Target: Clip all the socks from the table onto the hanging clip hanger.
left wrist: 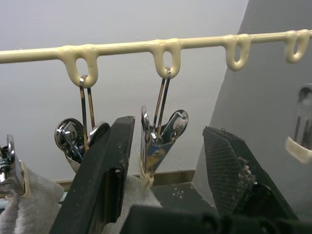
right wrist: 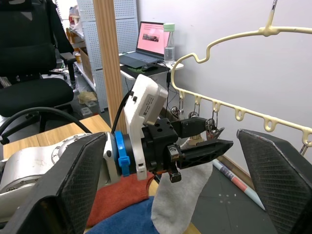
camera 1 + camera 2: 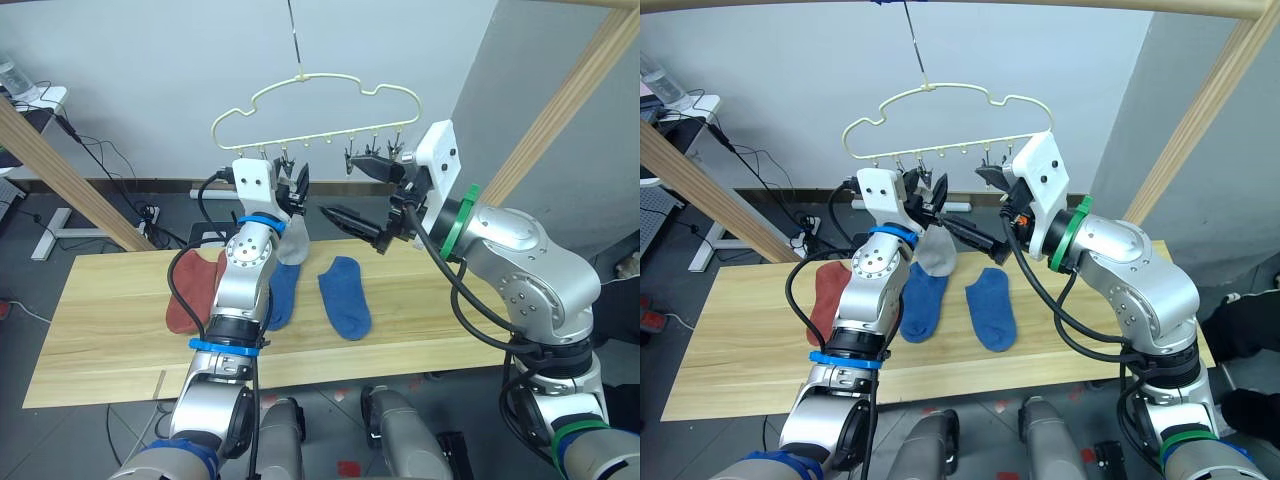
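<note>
Grey sock [image 2: 178, 195] hanging long axis vertical, toe down, from clip hanger [image 3: 316, 105] above table [image 3: 420, 320].
Left gripper [image 2: 202, 139] spread beside its clip; right gripper [image 3: 352, 190] wide, empty.

The left arm is raised with the forearm near vertical, and the left claw [image 3: 297, 190] points level forward with its two black fingers [image 1: 105, 180] spread apart. The right arm is bent at the elbow and reaches inward higher than the left. The right claw [image 3: 365, 195] is wide open, its fingertips facing the left claw and close to it.
</note>
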`<state>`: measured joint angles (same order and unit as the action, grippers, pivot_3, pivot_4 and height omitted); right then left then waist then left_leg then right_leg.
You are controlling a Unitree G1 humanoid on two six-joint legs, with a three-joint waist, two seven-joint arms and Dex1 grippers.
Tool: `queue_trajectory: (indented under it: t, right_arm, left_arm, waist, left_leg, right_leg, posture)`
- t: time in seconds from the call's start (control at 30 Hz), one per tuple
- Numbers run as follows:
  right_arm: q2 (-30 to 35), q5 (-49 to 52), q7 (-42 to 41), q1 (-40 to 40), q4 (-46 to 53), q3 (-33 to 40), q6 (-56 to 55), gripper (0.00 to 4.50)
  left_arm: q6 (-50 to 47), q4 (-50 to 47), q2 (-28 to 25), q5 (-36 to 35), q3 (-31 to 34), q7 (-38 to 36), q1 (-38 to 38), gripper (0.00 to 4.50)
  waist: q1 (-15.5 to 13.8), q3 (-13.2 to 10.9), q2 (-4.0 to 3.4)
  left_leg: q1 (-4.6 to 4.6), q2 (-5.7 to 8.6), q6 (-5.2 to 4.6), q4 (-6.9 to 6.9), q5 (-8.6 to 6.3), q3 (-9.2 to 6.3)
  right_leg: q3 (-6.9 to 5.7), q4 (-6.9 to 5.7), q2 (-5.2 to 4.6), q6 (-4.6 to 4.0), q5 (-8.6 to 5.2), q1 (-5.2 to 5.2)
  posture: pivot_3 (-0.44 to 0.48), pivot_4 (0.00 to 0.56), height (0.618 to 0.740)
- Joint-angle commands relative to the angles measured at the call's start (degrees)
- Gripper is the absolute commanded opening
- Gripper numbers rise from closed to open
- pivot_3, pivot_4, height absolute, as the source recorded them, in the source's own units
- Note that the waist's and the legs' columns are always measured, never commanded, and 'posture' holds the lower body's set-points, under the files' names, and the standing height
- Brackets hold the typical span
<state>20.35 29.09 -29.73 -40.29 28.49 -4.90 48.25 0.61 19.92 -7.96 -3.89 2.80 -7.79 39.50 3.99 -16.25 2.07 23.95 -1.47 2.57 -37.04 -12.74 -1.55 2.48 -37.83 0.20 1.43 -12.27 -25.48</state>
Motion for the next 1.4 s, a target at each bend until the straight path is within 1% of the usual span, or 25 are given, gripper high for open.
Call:
queue_trajectory:
  t: [0.03,0.27,0.37,0.47,0.53,0.6,0.87,0.93,1.0,1.07,1.13,1.23,1.27,1.33,1.4]
  right_arm:
    - [0.4,0.5,0.5,-0.4,2.8,0.3,-0.4,4.50]
    - [0.5,0.5,0.5,-0.4,2.7,0.2,-0.4,4.50]
    - [0.4,0.5,0.5,-0.4,2.6,0.2,-0.4,4.50]
    - [0.4,0.5,0.5,-0.4,2.6,0.2,-0.4,4.50]
    - [0.4,0.5,0.6,-0.3,2.6,0.2,-0.4,4.50]
    - [0.2,0.5,0.7,-0.3,2.6,0.2,-0.3,4.50]
    - [0.9,0.0,0.7,1.1,2.5,-0.1,-0.5,4.50]
    - [3.4,-2.0,0.0,4.3,0.9,-0.9,-1.1,4.50]
    - [6.3,-4.1,-0.1,7.1,-2.3,-1.7,-0.2,4.50]
    - [8.9,-5.8,-2.0,9.4,-7.0,-3.2,-0.9,4.50]
    - [10.6,-8.1,-3.3,10.4,-11.5,-5.6,-2.2,4.50]
    - [9.6,-11.8,-4.4,9.8,-20.5,-9.5,-5.0,4.50]
    - [9.3,-12.4,-4.7,9.6,-22.0,-10.0,-5.7,4.50]
    - [7.6,-13.9,-5.4,8.3,-26.5,-11.3,-7.2,4.50]
    - [5.1,-17.4,-5.5,5.9,-34.0,-13.9,-10.8,4.50]
  left_arm:
    - [2.3,-0.2,0.0,0.9,0.6,1.6,1.9,2.45]
    - [2.6,0.1,0.1,1.6,0.4,2.6,2.0,2.45]
    - [2.6,0.2,0.1,1.7,0.5,3.0,2.1,1.89]
    - [2.6,0.1,0.2,1.6,0.4,3.0,2.1,1.03]
    - [2.6,0.1,0.2,1.6,0.4,3.0,2.1,0.55]
    - [2.5,0.2,0.2,1.5,0.4,2.9,2.1,0.26]
    - [0.7,-0.5,-0.2,0.7,0.1,1.0,2.3,0.21]
    - [-5.2,-3.7,-0.7,-3.7,0.9,-3.1,1.8,0.21]
    - [-13.9,-8.0,-2.7,-8.6,1.3,-8.5,1.1,0.21]
    - [-25.7,-12.2,-6.4,-15.1,2.7,-13.9,1.1,0.21]
    - [-35.9,-14.7,-9.5,-20.8,4.2,-17.1,1.7,0.21]
    - [-52.1,-15.2,-14.7,-29.5,6.9,-21.8,4.2,0.21]
    - [-55.1,-15.2,-15.4,-31.1,7.5,-22.2,4.8,0.21]
    - [-59.5,-15.3,-18.1,-34.5,7.9,-26.2,5.2,0.21]
    - [-65.8,-14.0,-21.1,-38.6,9.2,-29.8,6.2,0.21]
  waist:
    - [0.1,0.0,0.00]
    - [0.5,0.0,0.00]
    - [0.6,0.0,0.00]
    - [0.7,0.0,0.00]
    - [0.7,0.0,0.00]
    - [0.7,0.0,0.00]
    - [0.7,0.0,0.00]
    - [0.6,0.0,0.03]
    - [0.7,0.0,0.05]
    - [0.8,0.0,0.05]
    - [1.0,0.0,0.05]
    - [1.2,0.0,0.05]
    - [1.2,0.0,0.05]
    - [1.3,0.0,0.04]
    - [1.4,0.0,0.04]
  left_leg:
    - [0.00,0.00,0.00,-0.01,0.00,0.00]
    - [0.00,0.00,0.00,0.01,0.00,0.00]
    - [0.00,0.00,0.00,0.01,0.00,0.00]
    - [0.00,0.00,0.00,0.00,0.00,0.00]
    - [-0.01,0.00,0.00,0.00,0.00,0.00]
    - [-0.01,0.00,0.00,0.00,0.00,0.00]
    - [-0.01,0.00,0.00,0.00,0.00,0.00]
    - [-0.01,0.00,0.00,0.00,0.00,0.01]
    - [-0.02,0.00,0.00,0.01,0.00,-0.07]
    - [-0.05,0.00,0.00,0.01,0.00,0.02]
    - [-0.10,0.00,0.00,0.00,0.00,0.02]
    - [-0.20,-0.12,0.00,-0.01,0.00,0.01]
    - [-0.24,-0.18,0.00,0.00,0.00,0.00]
    - [-0.27,-0.22,-0.01,0.02,0.01,-0.07]
    - [-0.29,-0.28,-0.01,0.05,0.01,-0.04]
  right_leg:
    - [0.00,0.00,0.00,0.00,0.00,0.00]
    - [0.00,0.00,0.00,0.00,0.00,0.00]
    - [0.01,-0.01,0.00,0.00,0.00,0.00]
    - [0.01,-0.02,0.00,0.00,0.00,0.00]
    - [0.01,-0.02,0.00,0.00,0.00,0.00]
    - [0.01,-0.03,0.00,0.00,0.00,0.00]
    - [0.01,-0.03,0.00,0.00,0.00,0.00]
    - [0.01,-0.03,0.00,0.01,0.00,0.00]
    - [-0.05,0.02,0.00,0.01,0.00,0.07]
    - [0.03,0.01,-0.02,0.01,0.00,0.07]
    - [0.04,-0.03,0.00,0.01,-0.01,0.07]
    - [0.05,-0.10,0.20,0.01,-0.01,0.07]
    - [0.04,-0.16,0.27,0.01,-0.01,0.07]
    - [0.03,-0.18,0.37,0.01,-0.01,0.07]
    - [0.05,-0.18,0.41,0.00,-0.01,0.06]
  posture:
    - [-0.140,0.250,0.740]
    - [-0.139,0.252,0.740]
    - [-0.138,0.254,0.740]
    - [-0.138,0.255,0.740]
    - [-0.138,0.254,0.740]
    - [-0.138,0.254,0.740]
    - [-0.137,0.257,0.740]
    - [-0.134,0.259,0.740]
    - [-0.129,0.261,0.740]
    - [-0.116,0.262,0.740]
    - [-0.110,0.263,0.740]
    - [-0.096,0.264,0.740]
    - [-0.096,0.264,0.740]
    - [-0.079,0.259,0.740]
    - [-0.076,0.258,0.740]
